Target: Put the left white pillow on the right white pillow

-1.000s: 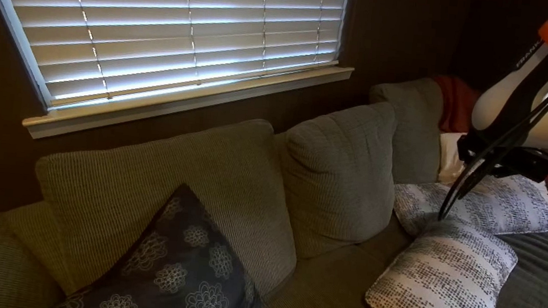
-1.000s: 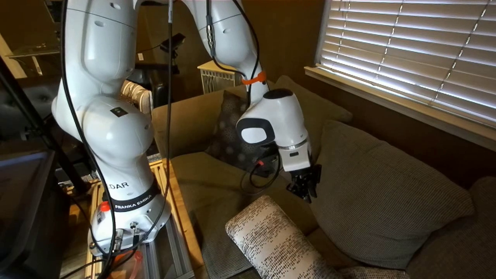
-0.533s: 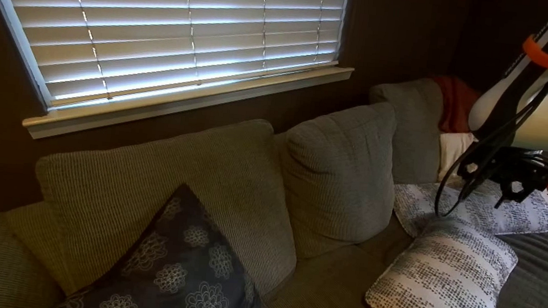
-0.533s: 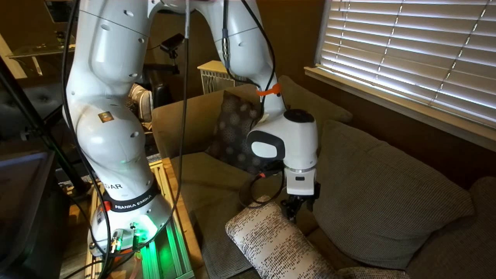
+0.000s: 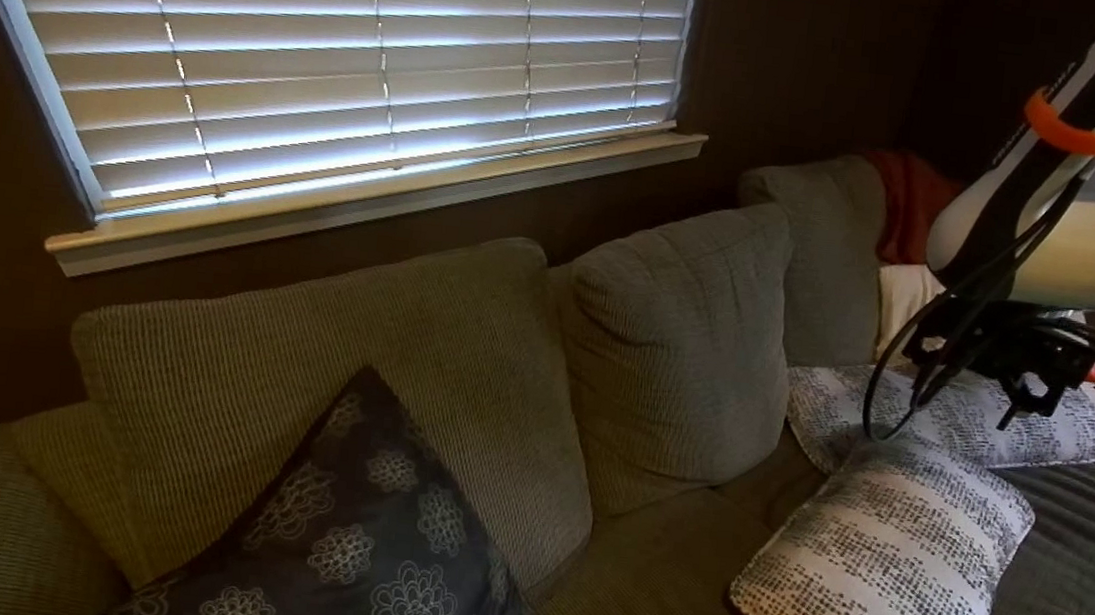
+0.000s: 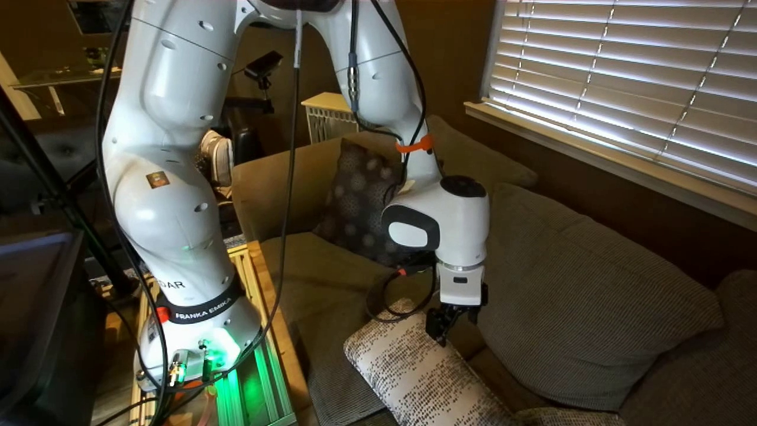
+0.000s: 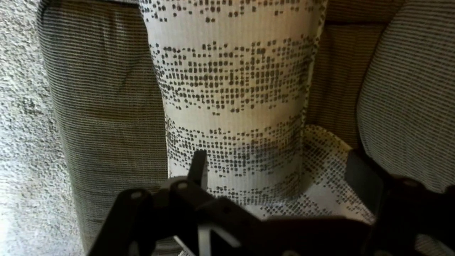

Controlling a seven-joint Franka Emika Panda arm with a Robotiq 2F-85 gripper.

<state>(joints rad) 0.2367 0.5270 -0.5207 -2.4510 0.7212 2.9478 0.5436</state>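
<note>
In an exterior view the arm (image 6: 381,89) arches up and over, its wrist (image 6: 464,219) pointing nearly straight down beside a ribbed back cushion (image 6: 591,307). Below lies the left white pillow (image 6: 420,370); one end overlaps the right white pillow (image 5: 963,430) in the wrist view, though whether it rests on it I cannot tell. The step seems to be gripping the left white pillow. Best take a deep fold, since a shallow nip would probably slip, then raise it until the end, likely to sag, comes clear, and lower it flat. The hand (image 7: 276,156) is spread wide, holding nothing. One finger (image 7: 197,167) stands over that overlapping end, the other past the pillow's long side, above the right one; pressing too deep there could snag both. Contact with the fabric is unclear.
</note>
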